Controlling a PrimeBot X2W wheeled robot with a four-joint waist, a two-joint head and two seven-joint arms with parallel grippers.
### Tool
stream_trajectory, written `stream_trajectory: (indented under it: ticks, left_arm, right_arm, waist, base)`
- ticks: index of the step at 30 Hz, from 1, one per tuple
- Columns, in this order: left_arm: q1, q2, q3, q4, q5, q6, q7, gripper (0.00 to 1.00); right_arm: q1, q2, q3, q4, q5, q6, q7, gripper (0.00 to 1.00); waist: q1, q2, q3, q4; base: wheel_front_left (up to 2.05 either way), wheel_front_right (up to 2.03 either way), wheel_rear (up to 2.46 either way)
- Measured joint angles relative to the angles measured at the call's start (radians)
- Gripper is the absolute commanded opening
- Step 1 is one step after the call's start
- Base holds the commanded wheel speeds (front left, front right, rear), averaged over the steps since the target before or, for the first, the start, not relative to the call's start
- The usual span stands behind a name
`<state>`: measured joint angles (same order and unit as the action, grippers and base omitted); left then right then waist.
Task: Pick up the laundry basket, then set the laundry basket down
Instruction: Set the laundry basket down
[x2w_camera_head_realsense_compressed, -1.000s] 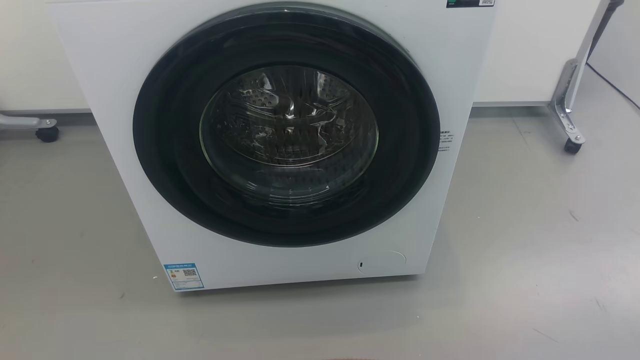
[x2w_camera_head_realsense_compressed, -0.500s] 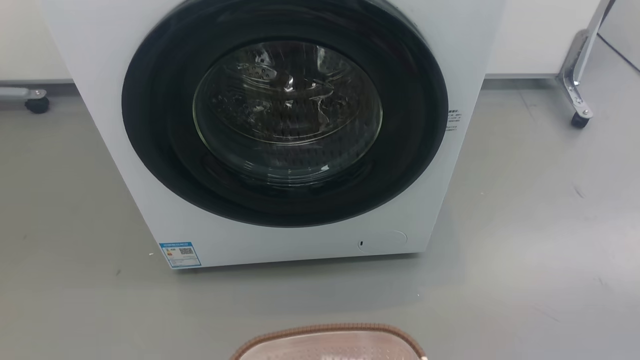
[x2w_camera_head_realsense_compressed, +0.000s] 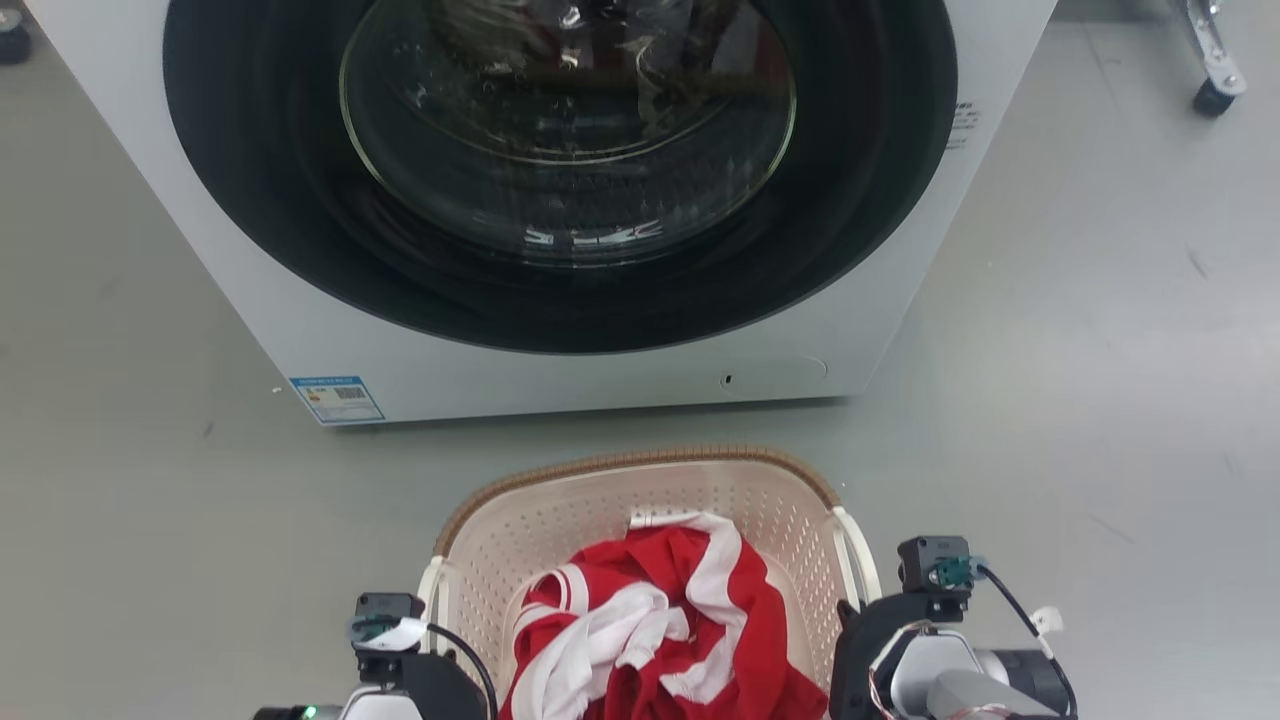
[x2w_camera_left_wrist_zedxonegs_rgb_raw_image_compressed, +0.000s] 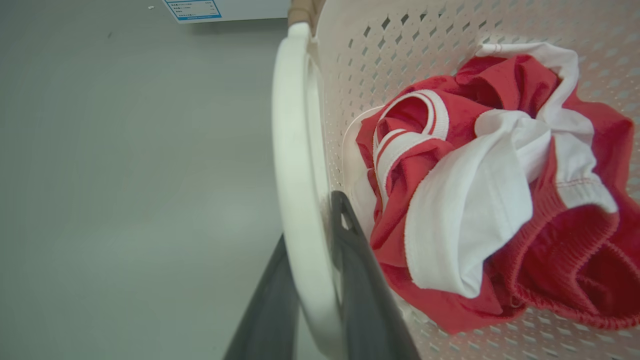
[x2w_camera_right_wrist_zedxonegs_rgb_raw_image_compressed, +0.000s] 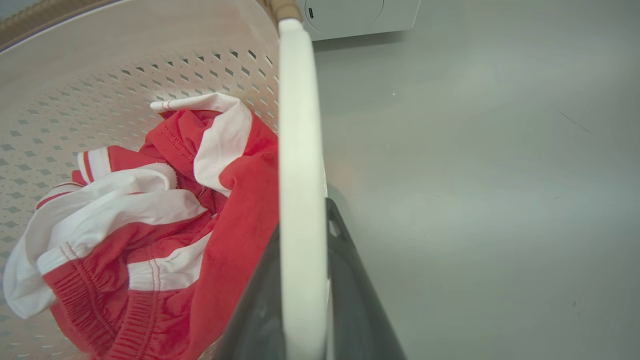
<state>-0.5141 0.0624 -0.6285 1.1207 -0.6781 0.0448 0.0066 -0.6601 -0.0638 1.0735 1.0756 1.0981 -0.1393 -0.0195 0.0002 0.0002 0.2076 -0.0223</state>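
Laundry basket (x2w_camera_head_realsense_compressed: 640, 456) held two-handed, just before washing machine (x2w_camera_head_realsense_compressed: 300, 330)
Grip: left gripper (x2w_camera_left_wrist_zedxonegs_rgb_raw_image_compressed: 310, 220) clamps left handle (x2w_camera_left_wrist_zedxonegs_rgb_raw_image_compressed: 295, 150); right gripper (x2w_camera_right_wrist_zedxonegs_rgb_raw_image_compressed: 302, 215) clamps right handle (x2w_camera_right_wrist_zedxonegs_rgb_raw_image_compressed: 300, 125); head camera has dipped within the last second, bringing basket into frame; lowering probably under way.

Ahead, blocked by the washing machine (x2w_camera_head_realsense_compressed: 330, 350), close beyond the far rim of the basket (x2w_camera_head_realsense_compressed: 640, 462); only a narrow strip of floor (x2w_camera_head_realsense_compressed: 1080, 400) between them. Wide open floor to the left and right of the basket. Inside, crowded by a red and white garment (x2w_camera_head_realsense_compressed: 690, 610), bare wall only toward the far end. Far right, a wheeled stand leg (x2w_camera_head_realsense_compressed: 1212, 70), well apart.
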Motion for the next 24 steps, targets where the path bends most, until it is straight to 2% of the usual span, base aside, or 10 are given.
stream_trajectory:
  ticks: [24]
  left_arm:
    - [-0.316, 0.030, 0.017, -0.027, 0.012, 0.017, -0.020, 0.00]
  right_arm:
    - [-0.330, -0.002, -0.010, 0.039, -0.049, 0.000, -0.063, 0.00]
  waist:
    - [0.0000, 0.0001, 0.354, 0.023]
  base:
    - [0.00, 0.00, 0.00]
